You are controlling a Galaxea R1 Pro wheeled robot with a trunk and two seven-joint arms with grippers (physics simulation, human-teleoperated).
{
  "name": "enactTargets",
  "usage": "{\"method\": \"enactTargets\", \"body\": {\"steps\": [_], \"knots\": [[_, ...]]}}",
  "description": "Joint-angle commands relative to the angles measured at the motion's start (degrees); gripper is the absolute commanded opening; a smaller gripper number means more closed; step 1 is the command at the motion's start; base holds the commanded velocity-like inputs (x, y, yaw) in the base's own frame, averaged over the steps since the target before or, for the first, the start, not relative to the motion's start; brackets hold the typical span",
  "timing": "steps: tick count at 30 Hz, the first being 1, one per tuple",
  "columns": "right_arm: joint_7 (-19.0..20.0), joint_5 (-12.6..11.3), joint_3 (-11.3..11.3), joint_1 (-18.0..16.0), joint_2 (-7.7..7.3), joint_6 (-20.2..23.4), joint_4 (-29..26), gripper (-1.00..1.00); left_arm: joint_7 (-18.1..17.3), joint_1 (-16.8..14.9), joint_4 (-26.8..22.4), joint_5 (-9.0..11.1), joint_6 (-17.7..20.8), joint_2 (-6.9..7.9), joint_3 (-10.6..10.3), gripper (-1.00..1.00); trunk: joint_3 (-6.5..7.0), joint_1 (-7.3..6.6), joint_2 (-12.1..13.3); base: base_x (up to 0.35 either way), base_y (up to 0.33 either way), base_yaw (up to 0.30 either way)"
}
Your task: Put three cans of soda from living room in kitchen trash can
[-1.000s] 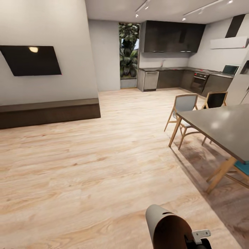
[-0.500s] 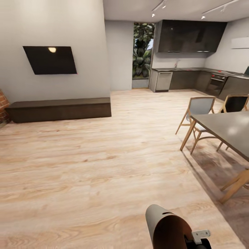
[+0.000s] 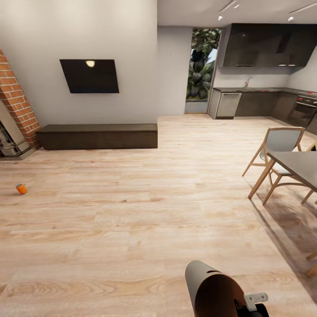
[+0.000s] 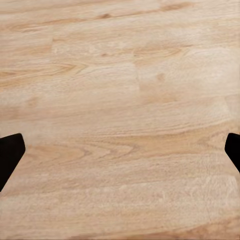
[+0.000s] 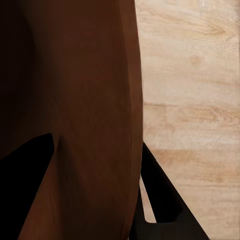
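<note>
One orange soda can [image 3: 21, 189] lies at nine o'clock on the floor [image 3: 132, 211]; right pincer [image 5: 95, 200] clamps the trash can [image 3: 213, 288]; left pincer [image 4: 120, 155] spread apart.

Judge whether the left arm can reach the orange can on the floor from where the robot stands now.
Probably not. The orange can lies far off on the wood floor near the brick fireplace. The left pincer is open over bare planks. Nothing blocks the way; the robot would have to drive closer.

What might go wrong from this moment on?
The orange can is small and far off on the floor near the brick fireplace; a clumsy grab may send it rolling. The bin seems clamped by the right fingers; it may slip, or bump the chair while driving.
</note>
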Motion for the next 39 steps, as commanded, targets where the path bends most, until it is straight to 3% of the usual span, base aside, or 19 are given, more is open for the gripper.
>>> {"method": "enactTargets", "body": {"steps": [1, 39], "knots": [[0.0, 0.1, -0.2, 0.0, 0.0, 0.0, -0.1, -1.0, 0.0, 0.0, 0.0, 0.0, 0.0, 0.0, 0.0, 1.0, 0.01, 0.0, 0.0, 0.089, 0.019, 0.073], [0.1, 0.1, -0.2, 0.0, -0.02, 0.0, 0.0, -1.0, 0.0, 0.0, -0.8, 0.1, 0.1, 0.0, 0.1, 1.0, 0.43, 0.0, 0.0, 0.298, 0.002, -0.017]]}}
